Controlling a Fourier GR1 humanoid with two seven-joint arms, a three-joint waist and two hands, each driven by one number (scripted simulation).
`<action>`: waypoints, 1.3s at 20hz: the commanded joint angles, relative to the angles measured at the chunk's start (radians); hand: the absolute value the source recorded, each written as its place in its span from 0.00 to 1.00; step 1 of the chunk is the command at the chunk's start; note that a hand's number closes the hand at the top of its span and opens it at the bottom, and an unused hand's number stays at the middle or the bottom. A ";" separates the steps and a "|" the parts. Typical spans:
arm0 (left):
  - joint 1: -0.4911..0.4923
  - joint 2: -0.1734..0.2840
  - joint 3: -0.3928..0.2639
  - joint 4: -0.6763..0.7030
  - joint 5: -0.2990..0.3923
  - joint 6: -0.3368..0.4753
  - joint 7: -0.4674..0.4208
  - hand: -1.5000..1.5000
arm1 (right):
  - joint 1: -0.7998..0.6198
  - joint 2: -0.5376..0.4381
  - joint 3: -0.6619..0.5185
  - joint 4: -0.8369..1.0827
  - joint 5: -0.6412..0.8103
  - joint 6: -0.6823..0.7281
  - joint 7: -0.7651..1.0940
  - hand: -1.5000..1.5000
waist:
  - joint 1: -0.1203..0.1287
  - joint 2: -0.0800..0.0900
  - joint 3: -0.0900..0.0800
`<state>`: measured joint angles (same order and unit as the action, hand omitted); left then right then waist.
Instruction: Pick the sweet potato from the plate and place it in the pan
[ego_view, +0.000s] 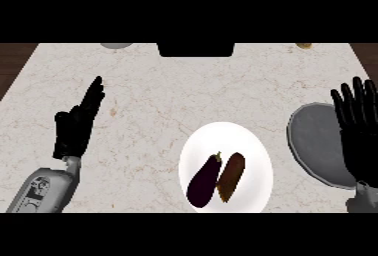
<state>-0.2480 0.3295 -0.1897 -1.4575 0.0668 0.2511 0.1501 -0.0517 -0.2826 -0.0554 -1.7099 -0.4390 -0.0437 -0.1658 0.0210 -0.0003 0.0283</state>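
Observation:
A white plate (229, 137) lies near the counter's front edge, a little right of centre. On it rest a brown sweet potato (232, 176) and, touching its left side, a dark purple eggplant (204, 182). A grey pan (317, 142) sits to the right of the plate. My right hand (359, 130) is open with fingers straight, hovering over the pan's right half and hiding it. My left hand (77, 122) is open at the left, fingers pointing up, well apart from the plate.
A black object (196, 49) sits at the counter's back edge in the middle. A grey round thing (116, 45) and a small yellowish item (304, 46) also lie along the back edge. Dark floor shows past both side edges.

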 joint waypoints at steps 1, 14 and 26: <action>0.049 0.010 0.022 -0.032 -0.016 0.004 -0.037 0.50 | -0.012 0.034 0.084 0.029 0.059 -0.008 0.031 1.00 | -0.010 0.000 -0.028; 0.057 0.024 0.159 -0.020 0.110 -0.035 -0.084 0.50 | 0.299 -0.143 0.302 -0.127 0.732 -0.345 0.054 0.00 | -0.059 -0.013 -0.034; 0.056 -0.017 0.117 -0.004 0.093 -0.074 -0.126 0.50 | 0.245 -0.477 0.287 -0.672 0.798 0.072 0.830 0.00 | -0.008 0.004 -0.034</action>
<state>-0.2018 0.3347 -0.0519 -1.4765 0.1650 0.1966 0.0554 0.2891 -0.7092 0.2308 -2.2693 0.3622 -0.0854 0.4142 -0.0094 -0.0021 -0.0060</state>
